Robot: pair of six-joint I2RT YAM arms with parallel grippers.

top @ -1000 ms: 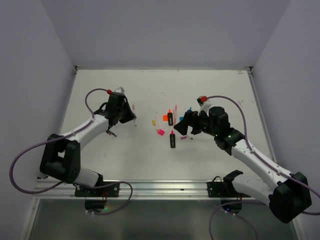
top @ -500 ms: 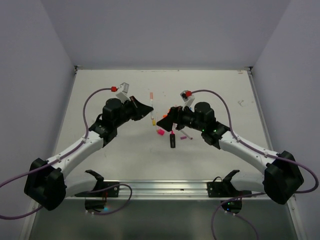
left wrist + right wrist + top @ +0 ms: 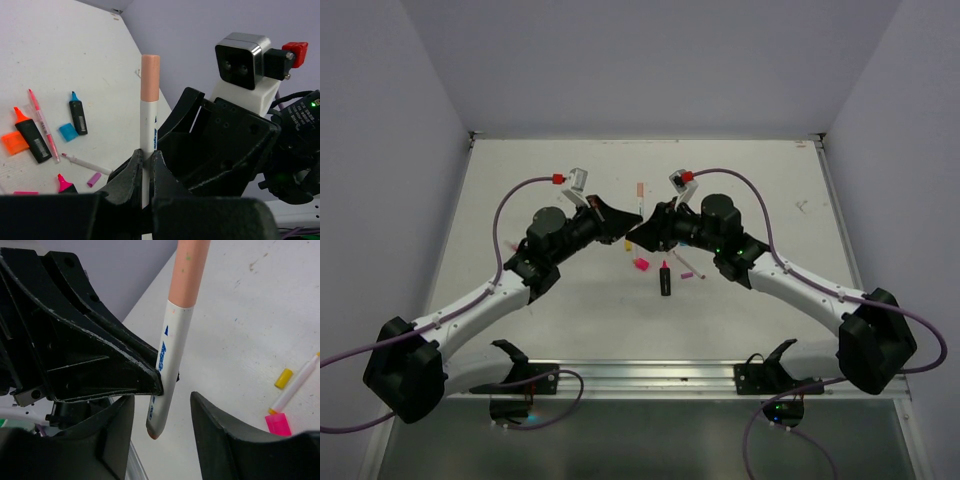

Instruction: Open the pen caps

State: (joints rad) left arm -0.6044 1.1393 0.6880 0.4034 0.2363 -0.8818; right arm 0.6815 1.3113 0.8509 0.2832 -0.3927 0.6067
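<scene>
My left gripper [image 3: 146,154] is shut on a white pen [image 3: 148,125] and holds it upright above the table. The pen's peach cap [image 3: 150,77] is on and points up, and the cap [image 3: 640,188] shows above both grippers in the top view. My right gripper [image 3: 161,397] faces the left one [image 3: 632,222]. Its jaws stand apart on either side of the pen's lower end [image 3: 161,415], with a gap on each side. Below lie an orange highlighter [image 3: 30,137] beside its orange cap [image 3: 14,142], and a blue highlighter [image 3: 77,116] beside its blue cap [image 3: 67,131].
A black highlighter with a bare pink tip [image 3: 666,280], a pink cap [image 3: 641,264] and a thin white pen [image 3: 686,262] lie at the table's middle. A thin pink pen [image 3: 44,125], a small magenta cap [image 3: 94,179] and a yellowish cap [image 3: 285,378] lie nearby.
Both arms swung in to the table's middle and now meet tip to tip. The left one brought the pen. The right jaws narrowed around the pen's lower end.
</scene>
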